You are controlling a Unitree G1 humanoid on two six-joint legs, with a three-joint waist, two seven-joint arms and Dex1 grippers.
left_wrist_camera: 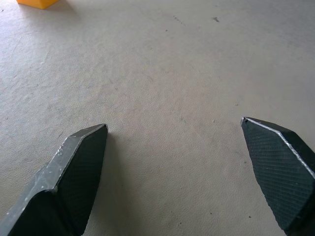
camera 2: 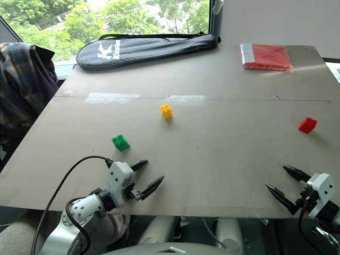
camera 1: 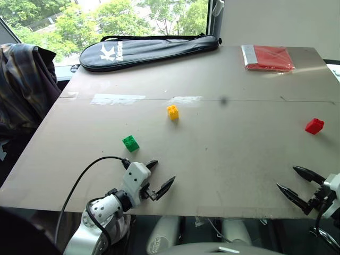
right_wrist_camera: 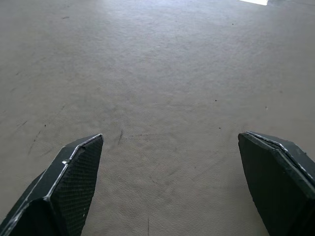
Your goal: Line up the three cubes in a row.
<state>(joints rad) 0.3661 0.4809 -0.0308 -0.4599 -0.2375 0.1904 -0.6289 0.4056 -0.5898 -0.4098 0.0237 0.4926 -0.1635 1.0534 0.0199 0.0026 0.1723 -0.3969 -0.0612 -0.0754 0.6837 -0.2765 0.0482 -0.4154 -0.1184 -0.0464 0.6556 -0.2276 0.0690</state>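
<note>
Three cubes lie spread over the grey table. The green cube sits near the front left, the yellow-orange cube near the middle, and the red cube far to the right. My left gripper hovers open at the table's front edge, just right of and nearer than the green cube. At the front right corner my right gripper is open too, well short of the red cube. Nothing is between either pair of fingers. A corner of the yellow-orange cube shows in the left wrist view.
A black racket bag lies along the far edge. A flat red packet rests at the far right corner. A plaid garment hangs beside the table's left side. Strips of pale tape cross the table's seam.
</note>
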